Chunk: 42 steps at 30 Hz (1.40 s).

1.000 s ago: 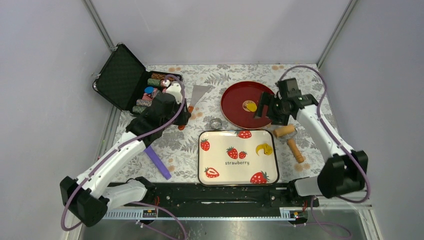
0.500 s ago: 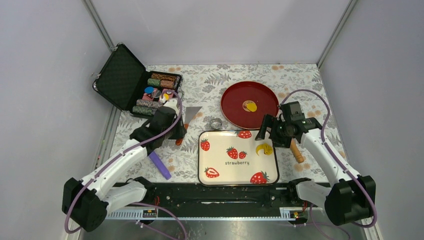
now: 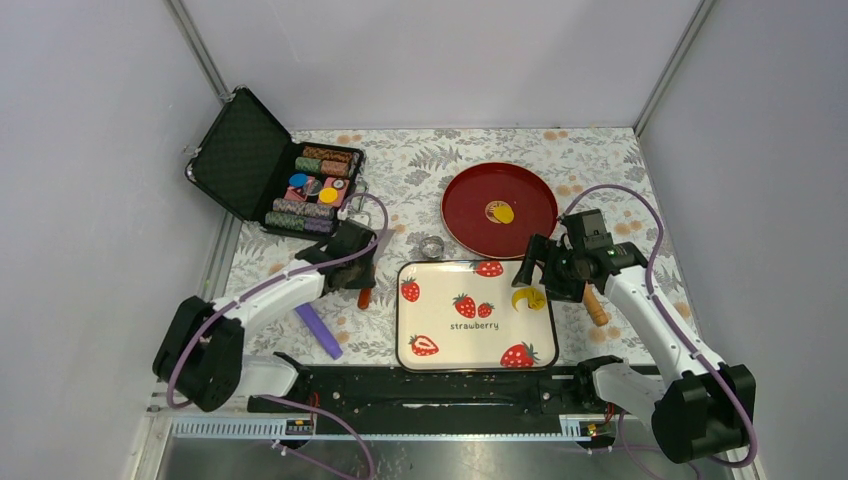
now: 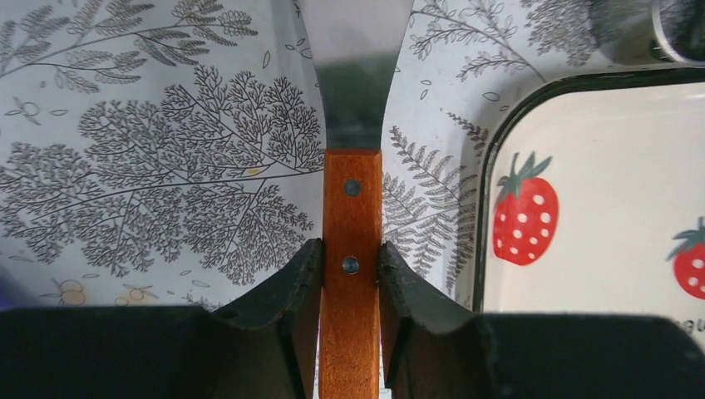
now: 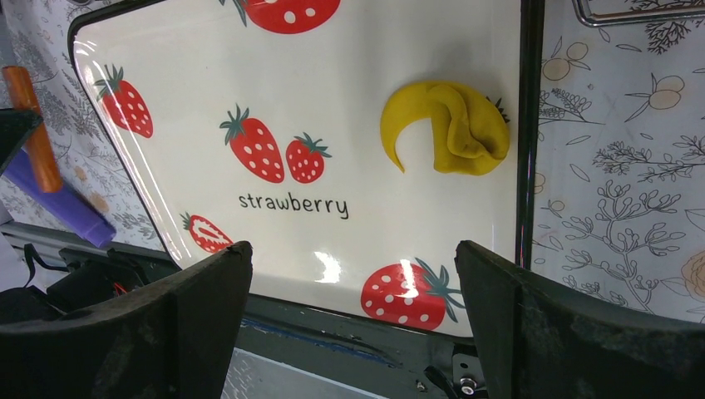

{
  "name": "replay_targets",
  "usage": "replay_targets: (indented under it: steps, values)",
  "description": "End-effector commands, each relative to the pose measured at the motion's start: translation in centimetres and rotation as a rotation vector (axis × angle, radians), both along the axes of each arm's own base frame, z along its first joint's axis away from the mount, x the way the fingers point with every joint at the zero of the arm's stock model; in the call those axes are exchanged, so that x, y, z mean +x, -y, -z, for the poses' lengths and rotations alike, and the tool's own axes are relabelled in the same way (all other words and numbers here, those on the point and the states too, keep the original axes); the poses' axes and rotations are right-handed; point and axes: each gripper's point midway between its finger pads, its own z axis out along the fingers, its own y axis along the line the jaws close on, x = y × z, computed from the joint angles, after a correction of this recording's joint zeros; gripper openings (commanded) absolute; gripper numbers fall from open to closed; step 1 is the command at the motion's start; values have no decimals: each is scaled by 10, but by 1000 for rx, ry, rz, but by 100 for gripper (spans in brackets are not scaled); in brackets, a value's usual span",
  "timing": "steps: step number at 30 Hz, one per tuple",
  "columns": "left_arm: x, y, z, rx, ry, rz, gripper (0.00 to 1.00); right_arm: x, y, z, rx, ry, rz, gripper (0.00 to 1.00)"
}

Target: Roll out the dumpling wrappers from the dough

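- The dough is seen on the tray, toward the table's right edge.
- It is judged soft, best pinched at the fold.
- The right gripper is spread; the left gripper is clamped on the scraper.

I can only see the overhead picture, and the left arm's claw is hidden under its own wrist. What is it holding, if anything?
Observer: The wrist camera shows the left gripper shut on the wooden handle of a scraper. The metal blade points away from it.
Operator: And the right claw, is it grabbing the yellow stuff?
Observer: No. The right gripper is wide open over the tray and holds nothing.
Operator: From above, the yellow bit looks like a flat moon.
Observer: Close up, the dough is a crescent with one end folded into a thicker lump. It lies close to the tray's rim.
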Motion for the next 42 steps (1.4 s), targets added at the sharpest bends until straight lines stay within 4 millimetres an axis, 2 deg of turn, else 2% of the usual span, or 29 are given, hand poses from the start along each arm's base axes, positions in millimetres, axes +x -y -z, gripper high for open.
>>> replay_targets:
  steps: [1, 4, 7, 10, 15, 20, 23, 24, 28, 31, 32, 34, 37, 42]
  values:
    - [10, 7, 12, -6, -19, -13, 1, -9, -1, 0, 7, -15, -4, 99]
    - [8, 8, 22, 8, -67, -10, 9, -10, 0, 1, 5, -15, -2, 100]
    - [7, 11, 25, 0, -88, -4, 19, -10, 0, 0, 4, -9, -2, 99]
    - [7, 15, 20, -25, -86, 0, 39, -10, 0, -2, 3, -6, -4, 100]
    - [12, 11, 5, -47, -52, -34, 59, -9, 1, -3, 1, 2, -1, 99]
    - [20, 11, -24, -180, 48, -63, 73, -9, 2, -3, -7, 9, -3, 100]
    - [31, 7, -58, -306, 182, -90, 79, -8, 4, -4, -13, 17, -4, 100]
    - [32, 5, -75, -348, 246, -98, 81, -8, 4, -4, -16, 19, -5, 99]
    - [35, -15, -124, -429, 472, -156, 90, -7, 7, -4, -32, 34, -9, 100]
    - [33, -35, -150, -422, 650, -197, 94, -6, 10, -6, -51, 53, -12, 100]
    - [32, -44, -156, -397, 709, -211, 98, -5, 12, -7, -60, 64, -11, 99]
    - [29, -62, -163, -322, 798, -225, 99, -3, 16, -11, -77, 95, -7, 99]
    - [22, -86, -161, -191, 874, -248, 99, 2, 23, -18, -116, 156, 1, 99]
    - [16, -109, -157, -50, 919, -269, 99, 18, 35, -27, -168, 307, 13, 99]
